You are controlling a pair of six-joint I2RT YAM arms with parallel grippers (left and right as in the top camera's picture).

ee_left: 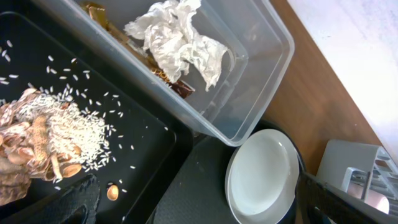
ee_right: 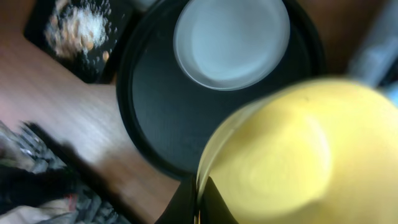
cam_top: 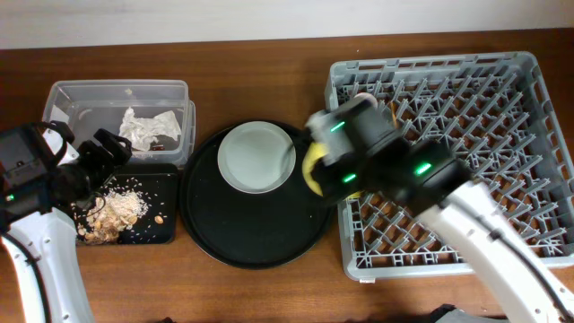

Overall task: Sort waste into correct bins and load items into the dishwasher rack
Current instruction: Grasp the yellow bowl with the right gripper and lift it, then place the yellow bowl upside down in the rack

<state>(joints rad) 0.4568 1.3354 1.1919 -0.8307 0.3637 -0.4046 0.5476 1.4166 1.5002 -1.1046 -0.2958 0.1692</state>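
My right gripper [ee_right: 199, 202] is shut on the rim of the yellow bowl [ee_right: 292, 155], held over the near-left edge of the grey rack [cam_top: 466, 117]; the bowl also shows in the overhead view [cam_top: 312, 170]. The pale plate [cam_top: 257, 157] lies on the round black tray [cam_top: 256, 233]. My left gripper [ee_left: 199, 214] is open and empty over the shallow black tray [cam_top: 166, 229], which holds beige food scraps [ee_left: 37, 143]. The clear tub [ee_left: 261, 68] holds the white napkin [ee_left: 177, 40] and the brown-gold wrapper [ee_left: 165, 78]. A pinkish cup [cam_top: 366, 96] peeks from behind my right arm. The blue cup is out of view, and only the tip of the chopsticks shows in the rack.
The tub and the shallow tray stand one behind the other at the left, touching the round tray. The rack fills the right side of the wooden table [cam_top: 251, 54]. My right arm crosses the rack's front half.
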